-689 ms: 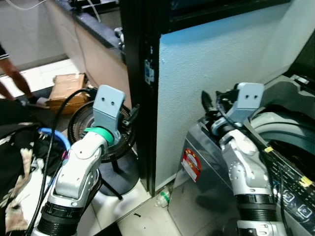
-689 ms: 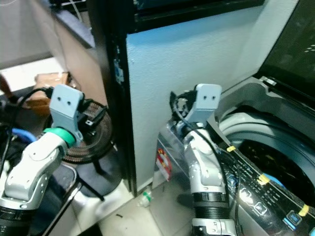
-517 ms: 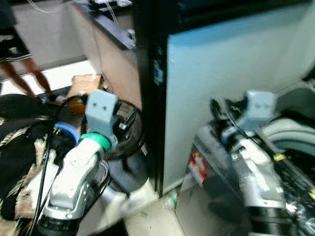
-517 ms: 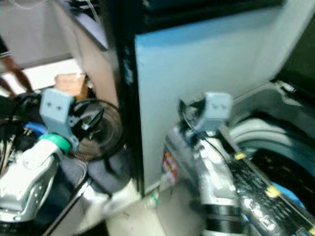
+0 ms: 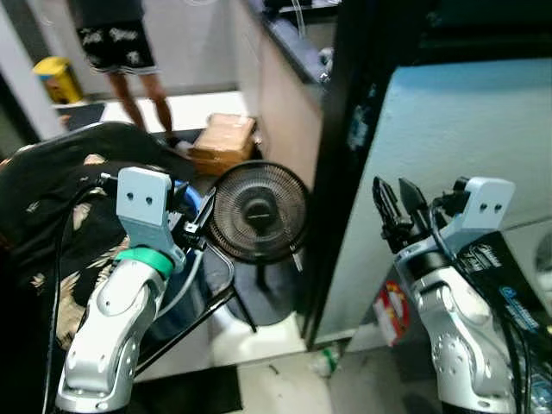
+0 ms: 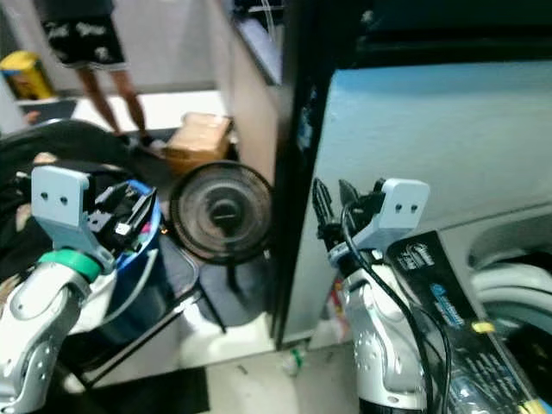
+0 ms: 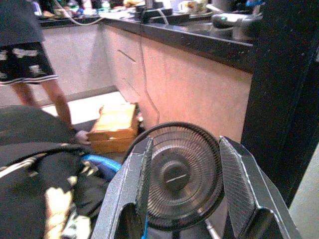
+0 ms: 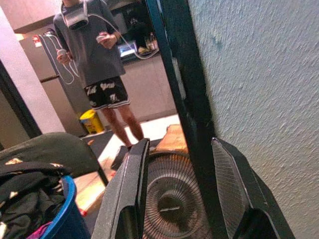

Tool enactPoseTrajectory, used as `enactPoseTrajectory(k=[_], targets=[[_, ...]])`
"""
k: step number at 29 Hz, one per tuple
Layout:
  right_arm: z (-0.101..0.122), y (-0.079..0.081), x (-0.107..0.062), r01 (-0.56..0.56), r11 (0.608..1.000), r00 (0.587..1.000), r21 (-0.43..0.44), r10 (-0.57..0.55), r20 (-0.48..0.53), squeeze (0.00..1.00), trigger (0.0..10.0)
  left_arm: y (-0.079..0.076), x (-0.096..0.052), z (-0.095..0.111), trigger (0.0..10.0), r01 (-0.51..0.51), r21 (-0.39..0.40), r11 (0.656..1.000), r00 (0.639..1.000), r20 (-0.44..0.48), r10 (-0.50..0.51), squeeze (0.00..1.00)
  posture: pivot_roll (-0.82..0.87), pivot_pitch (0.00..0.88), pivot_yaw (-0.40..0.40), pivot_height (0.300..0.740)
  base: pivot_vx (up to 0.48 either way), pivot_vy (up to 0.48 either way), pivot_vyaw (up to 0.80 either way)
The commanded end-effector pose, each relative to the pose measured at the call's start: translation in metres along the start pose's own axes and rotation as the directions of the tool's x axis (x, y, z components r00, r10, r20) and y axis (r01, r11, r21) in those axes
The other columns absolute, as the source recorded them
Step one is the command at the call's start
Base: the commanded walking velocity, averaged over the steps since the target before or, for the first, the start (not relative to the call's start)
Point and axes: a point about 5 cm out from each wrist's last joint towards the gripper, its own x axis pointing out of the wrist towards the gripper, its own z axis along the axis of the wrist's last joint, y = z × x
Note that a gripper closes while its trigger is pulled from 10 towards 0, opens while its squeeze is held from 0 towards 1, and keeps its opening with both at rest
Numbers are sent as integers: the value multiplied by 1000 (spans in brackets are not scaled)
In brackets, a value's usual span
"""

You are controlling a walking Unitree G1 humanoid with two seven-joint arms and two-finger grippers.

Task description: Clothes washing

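Note:
A heap of dark patterned clothes (image 5: 47, 194) lies on a blue laundry basket (image 6: 136, 259) at my left. The washing machine (image 6: 442, 297) stands at the right edge, with its pale drum rim (image 6: 517, 285) just in sight. My left gripper (image 5: 197, 226) is raised beside the basket, open and empty; in the left wrist view its fingers (image 7: 142, 174) frame the fan. My right gripper (image 5: 392, 205) is raised in front of the pale wall beside the machine, also open and empty, with its fingers (image 8: 134, 184) spread wide.
A black floor fan (image 5: 259, 211) stands between basket and wall. A dark door post (image 5: 341, 155) rises next to the pale blue wall (image 5: 448, 121). A person (image 5: 121, 43) stands at the back near a yellow bin (image 5: 56, 78). A cardboard box (image 5: 226, 142) and a bottle (image 5: 326, 360) lie on the floor.
The camera has swung left: the washing machine slid to the right edge, and the clothes, basket and person came into view. Both arms stay raised with their grippers open.

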Motion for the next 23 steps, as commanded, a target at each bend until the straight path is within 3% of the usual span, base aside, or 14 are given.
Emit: enactPoseTrajectory(k=[1,12,14,23], targets=[[0,-2,-3,15,1000,1000,13,-15,-4,0,10000,-2,1,1,10000,12,5,1000,1000,-2,-12,0,112,10,63,740,0,0,800],[0,-1,-4,9,1000,1000,21,-9,-21,0,10000,-2,1,1,10000,11,-5,1000,1000,-11,-11,0,119,12,63,740,0,0,800],[-1,-1,-4,24,997,1000,73,-22,-17,0,10000,-2,1,1,10000,6,-13,1000,1000,-12,-6,0,119,12,63,740,0,0,456],[-1,-1,-1,25,997,999,74,-23,-24,0,10000,0,4,1,10000,-4,-24,1000,1000,-18,4,0,119,17,62,740,0,480,0]])
